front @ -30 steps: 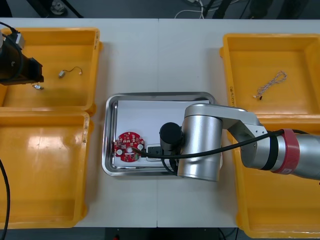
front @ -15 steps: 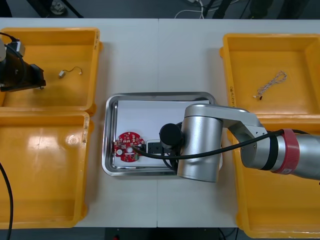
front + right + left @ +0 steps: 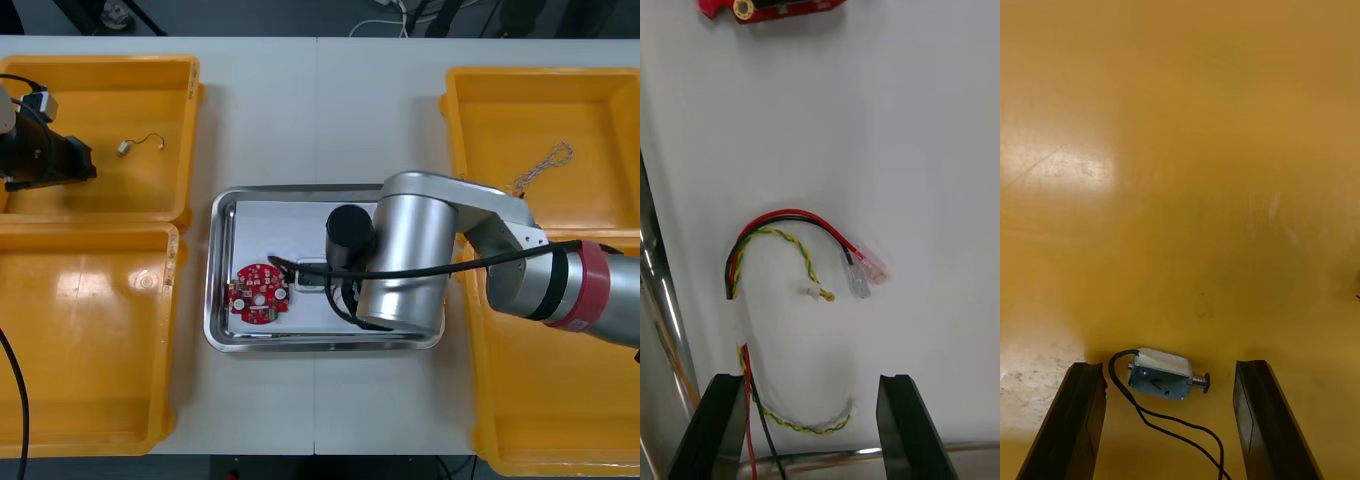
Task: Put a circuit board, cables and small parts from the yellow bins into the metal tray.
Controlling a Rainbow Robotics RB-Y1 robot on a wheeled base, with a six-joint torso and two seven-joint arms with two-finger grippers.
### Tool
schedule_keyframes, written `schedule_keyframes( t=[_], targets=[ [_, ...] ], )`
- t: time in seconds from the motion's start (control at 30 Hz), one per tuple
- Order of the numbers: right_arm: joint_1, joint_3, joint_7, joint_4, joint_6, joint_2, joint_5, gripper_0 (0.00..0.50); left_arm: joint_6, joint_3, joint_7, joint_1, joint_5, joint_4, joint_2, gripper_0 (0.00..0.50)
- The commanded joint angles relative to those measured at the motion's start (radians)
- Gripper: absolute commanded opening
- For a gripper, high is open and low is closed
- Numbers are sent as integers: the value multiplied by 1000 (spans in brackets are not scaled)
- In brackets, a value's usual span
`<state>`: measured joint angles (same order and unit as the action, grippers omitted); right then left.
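Circuit board point(image 3: 258, 294): round and red, it lies flat on the white floor of the metal tray point(image 3: 216, 250), toward the tray's left end. Red and yellow cable point(image 3: 779, 232): it lies loose on the same white floor under the right arm, apart from the board. Its two clear-sleeved terminals rest side by side. One twisted yellow strand curls across the space between the fingers, and the red and black strands run just beside one finger. Right gripper point(image 3: 811, 424): it is positioned over the tray, with the jaws spread wide and nothing clamped between them. Left gripper point(image 3: 1169, 420): it is positioned inside the far left yellow bin point(image 3: 190, 120), with the jaws spread wide and nothing gripped. Small metal part point(image 3: 1161, 373): it trails a black lead and rests on the bin floor between the two fingertips, touching neither. Second small part point(image 3: 140, 143): it has a thin lead and lies nearer the middle of the same bin. Blue and white cable point(image 3: 540, 165): it lies in the far right yellow bin point(image 3: 452, 130), well apart from both grippers.
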<state>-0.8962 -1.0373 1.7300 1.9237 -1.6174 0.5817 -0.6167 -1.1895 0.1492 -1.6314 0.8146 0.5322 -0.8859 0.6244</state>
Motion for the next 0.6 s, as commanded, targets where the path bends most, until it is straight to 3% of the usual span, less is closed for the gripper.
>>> schedule_keyframes(
  t=[0.03, 0.33, 0.4, 0.43, 0.6],
  targets=[
    [2, 172, 9, 6, -81, -17, -84, 500, 41, -43, -94, 51, 9, 19, 40, 500],
    [0, 381, -3, 6, -228, -14, -202, 500, 51, -45, -102, 51, 6, 30, 38, 500],
    [0, 456, -7, 6, -291, -13, -235, 500, 51, -46, -107, 51, 3, 30, 38, 49],
    [0, 479, -9, 6, -302, -13, -239, 500, 51, -46, -107, 51, 2, 31, 38, 0],
    [0, 574, -12, 14, -302, -13, -242, 500, 51, -54, -108, 49, 0, 30, 38, 0]
  ],
)
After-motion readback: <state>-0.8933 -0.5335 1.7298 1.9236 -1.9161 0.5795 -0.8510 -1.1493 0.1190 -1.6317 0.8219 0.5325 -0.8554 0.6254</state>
